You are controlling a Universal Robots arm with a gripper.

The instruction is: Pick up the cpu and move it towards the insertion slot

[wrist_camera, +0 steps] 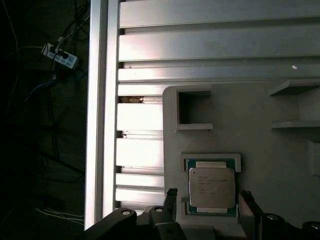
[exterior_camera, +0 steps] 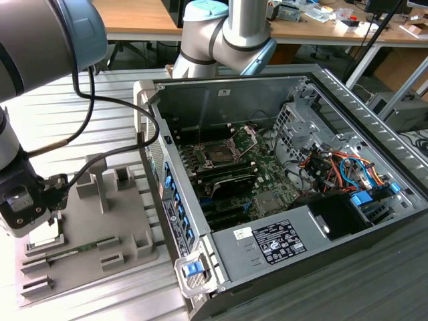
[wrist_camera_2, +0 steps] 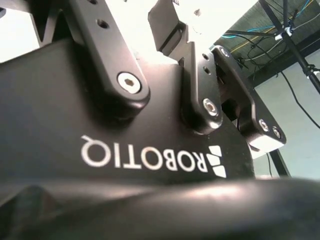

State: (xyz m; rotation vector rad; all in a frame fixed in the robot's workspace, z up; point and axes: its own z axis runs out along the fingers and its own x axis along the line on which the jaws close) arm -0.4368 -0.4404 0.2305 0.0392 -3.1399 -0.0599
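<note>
The cpu, a small square chip with a pale metal top and green rim, lies flat in a recess of the grey fixture plate. In the first wrist view my gripper is open just above it, one black fingertip on each side with small gaps. In the exterior view the gripper hangs over the cpu at the exterior view's left. The insertion slot, a square socket with a dark centre and raised metal plate, sits on the motherboard inside the open computer case, well away from the gripper.
The fixture plate carries several raised grey blocks and a green memory stick. The case's tall side wall stands between the plate and the motherboard. Cables loop from the arm. The ribbed aluminium table edge lies beside the plate.
</note>
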